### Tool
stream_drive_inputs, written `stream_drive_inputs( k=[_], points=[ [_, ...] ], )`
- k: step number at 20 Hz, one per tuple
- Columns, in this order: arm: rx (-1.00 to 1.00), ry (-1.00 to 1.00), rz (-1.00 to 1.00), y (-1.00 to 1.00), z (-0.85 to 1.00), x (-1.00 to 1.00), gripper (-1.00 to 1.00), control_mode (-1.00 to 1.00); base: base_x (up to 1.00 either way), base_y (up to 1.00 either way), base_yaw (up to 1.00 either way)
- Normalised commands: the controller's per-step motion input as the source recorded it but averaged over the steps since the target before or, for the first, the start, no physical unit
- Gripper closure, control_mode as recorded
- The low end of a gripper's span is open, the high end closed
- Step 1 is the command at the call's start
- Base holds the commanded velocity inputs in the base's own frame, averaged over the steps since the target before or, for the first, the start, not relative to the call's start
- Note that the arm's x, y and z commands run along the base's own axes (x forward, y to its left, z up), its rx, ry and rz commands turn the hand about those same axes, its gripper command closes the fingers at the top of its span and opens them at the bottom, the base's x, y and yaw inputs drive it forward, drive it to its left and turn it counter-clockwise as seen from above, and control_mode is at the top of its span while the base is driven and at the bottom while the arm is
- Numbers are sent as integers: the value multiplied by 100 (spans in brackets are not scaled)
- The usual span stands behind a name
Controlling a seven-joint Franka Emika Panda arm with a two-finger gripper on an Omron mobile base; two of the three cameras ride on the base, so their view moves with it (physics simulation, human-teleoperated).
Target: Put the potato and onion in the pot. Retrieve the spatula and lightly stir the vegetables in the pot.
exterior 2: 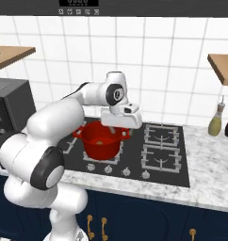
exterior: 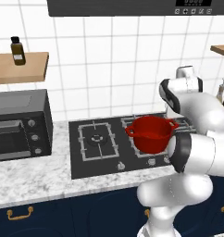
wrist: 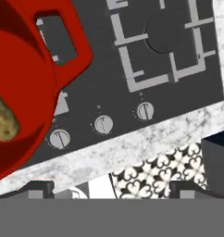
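The glossy red pot (exterior: 151,134) stands on the hob's middle burner, also seen as the pot (exterior 2: 101,140) from the right side. In the hand view a brownish potato (wrist: 3,121) lies inside the pot (wrist: 26,69), one loop handle pointing up and right. My gripper (exterior 2: 117,128) hangs just above the pot's right rim. Seen from the hand, the gripper (wrist: 111,190) is open, fingertips (wrist: 40,187) far apart with nothing between them. The onion and the spatula are not clearly in view.
A black toaster oven (exterior: 21,124) stands left of the hob (exterior: 97,157). Free burners (exterior 2: 160,146) lie right of the pot, with knobs (wrist: 103,125) along the front. Bottles (exterior 2: 217,120) stand at the far right; one bottle (exterior: 17,51) sits on the left shelf.
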Motion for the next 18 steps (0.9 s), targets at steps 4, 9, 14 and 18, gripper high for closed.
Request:
stream_drive_inputs(
  k=[4, 9, 14, 18],
  points=[
    [0, 0, -4, -16, 0, -3, -100, -100, 0, 0, 0],
    [0, -14, 1, 7, 16, -52, -100, -100, 0, 0, 0],
    [0, -32, 9, 58, 32, -60, -100, -100, 0, 0, 0],
    [-2, -6, 7, 50, 5, -12, -100, -100, 0, 0, 0]
  ],
)
